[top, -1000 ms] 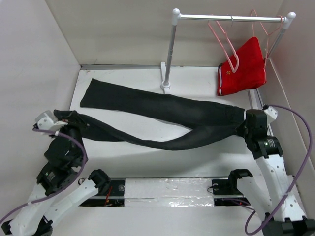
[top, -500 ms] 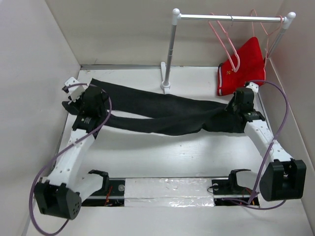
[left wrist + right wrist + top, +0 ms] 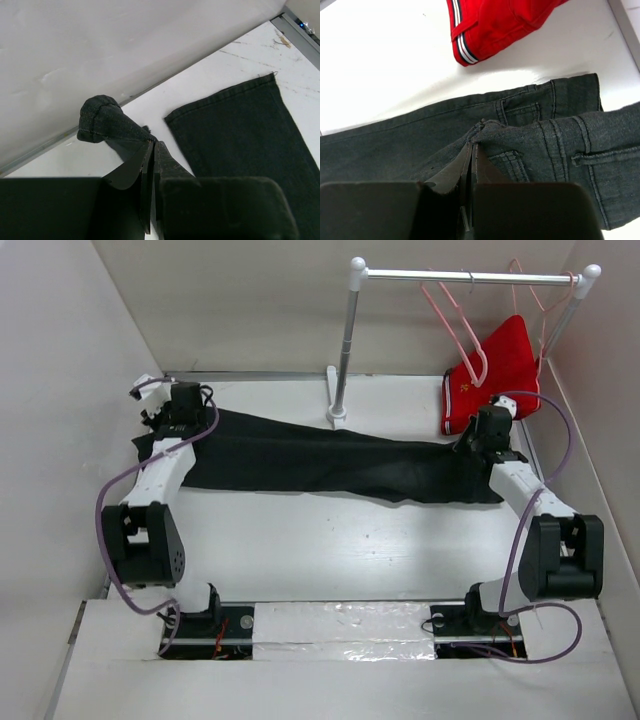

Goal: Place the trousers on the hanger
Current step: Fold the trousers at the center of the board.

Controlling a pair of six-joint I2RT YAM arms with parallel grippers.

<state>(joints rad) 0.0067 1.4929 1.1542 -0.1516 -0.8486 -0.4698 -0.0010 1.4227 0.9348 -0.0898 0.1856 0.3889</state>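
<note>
The dark-charcoal trousers [image 3: 330,460] lie stretched across the table, legs to the left and waist to the right. My left gripper [image 3: 165,430] is shut on a bunched leg end [image 3: 107,122], and the other leg [image 3: 245,140] lies flat beside it. My right gripper [image 3: 472,445] is shut on a pinched fold near the back pocket and waistband [image 3: 530,135]. The thin pale-pink hanger [image 3: 455,325] hangs bare on the rail at the back right, apart from both grippers.
A white clothes rack has its post [image 3: 343,350] and foot at the back centre and its rail [image 3: 500,278] running right. Red shorts [image 3: 495,375] [image 3: 505,22] hang from a second pink hanger just behind my right gripper. Walls close in on both sides.
Both arms have swung toward the back of the table with the trousers. The two spread legs have been drawn together into one flat, straight band.
</note>
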